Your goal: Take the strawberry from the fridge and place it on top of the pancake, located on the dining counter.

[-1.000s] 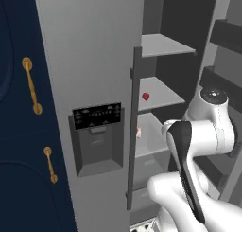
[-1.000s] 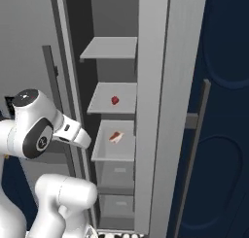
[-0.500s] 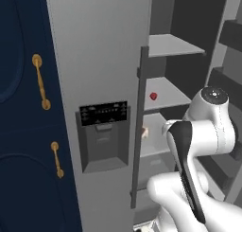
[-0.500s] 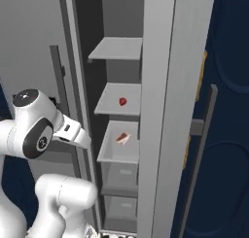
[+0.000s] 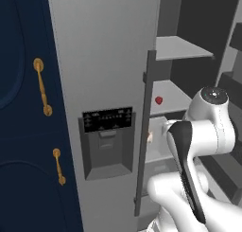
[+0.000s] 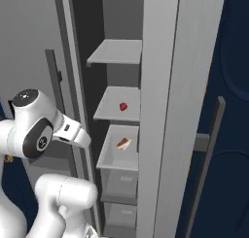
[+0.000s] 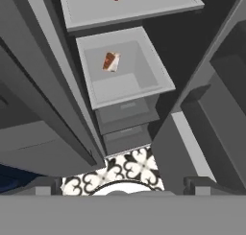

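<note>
Fridge (image 6: 160, 86) stood open; strawberry (image 6: 123, 106) sat untouched on its shelf (image 6: 109, 110). Hand (image 7: 123, 183) spread, empty. Pick and placement remained.

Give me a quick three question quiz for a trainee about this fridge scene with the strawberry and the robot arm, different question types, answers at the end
1. True or false: the strawberry lies on a shelf of the fridge, one level above the open bin.
2. Multiple choice: what lies in that bin? A) a stack of pancakes B) a small orange-red and white wedge C) a green bottle
3. Fill in: in the left base view, the black dispenser panel sits on the closed fridge door, to the ___ of the door's long dark handle.

Key
1. True.
2. B.
3. left.
</note>
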You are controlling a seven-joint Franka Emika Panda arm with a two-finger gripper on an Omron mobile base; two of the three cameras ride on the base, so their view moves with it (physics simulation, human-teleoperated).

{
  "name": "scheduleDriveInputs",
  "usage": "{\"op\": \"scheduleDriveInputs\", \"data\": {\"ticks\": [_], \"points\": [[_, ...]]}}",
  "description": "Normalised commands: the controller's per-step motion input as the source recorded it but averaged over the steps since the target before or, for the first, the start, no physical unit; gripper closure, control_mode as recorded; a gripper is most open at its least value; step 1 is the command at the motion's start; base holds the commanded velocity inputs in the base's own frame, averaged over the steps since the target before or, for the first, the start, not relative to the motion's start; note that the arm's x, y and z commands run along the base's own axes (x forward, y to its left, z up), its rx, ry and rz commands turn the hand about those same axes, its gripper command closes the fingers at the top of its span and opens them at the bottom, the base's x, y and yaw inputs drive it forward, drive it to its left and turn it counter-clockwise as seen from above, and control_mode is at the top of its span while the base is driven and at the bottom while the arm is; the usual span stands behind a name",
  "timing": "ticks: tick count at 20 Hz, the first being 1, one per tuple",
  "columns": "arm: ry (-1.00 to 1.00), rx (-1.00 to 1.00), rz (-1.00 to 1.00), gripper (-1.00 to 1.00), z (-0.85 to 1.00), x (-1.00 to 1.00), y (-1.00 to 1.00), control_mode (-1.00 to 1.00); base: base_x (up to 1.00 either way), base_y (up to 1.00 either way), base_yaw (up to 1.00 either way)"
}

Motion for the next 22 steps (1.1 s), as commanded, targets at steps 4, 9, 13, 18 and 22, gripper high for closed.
{"op": "scheduleDriveInputs", "data": {"ticks": [4, 9, 13, 18, 22], "points": [[0.00, 0.00, 0.00, -1.00, 0.00, 0.00, 0.00, 1.00, 0.40, 0.00, 0.01], [0.00, 0.00, 0.00, -1.00, 0.00, 0.00, 0.00, 1.00, 0.33, -0.15, 0.02], [0.00, 0.00, 0.00, -1.00, 0.00, 0.00, 0.00, 1.00, 0.19, -0.30, 0.00], [0.00, 0.00, 0.00, -1.00, 0.00, 0.00, 0.00, 1.00, 0.13, -0.35, 0.00], [0.00, 0.00, 0.00, -1.00, 0.00, 0.00, 0.00, 1.00, 0.15, -0.33, 0.00]]}}
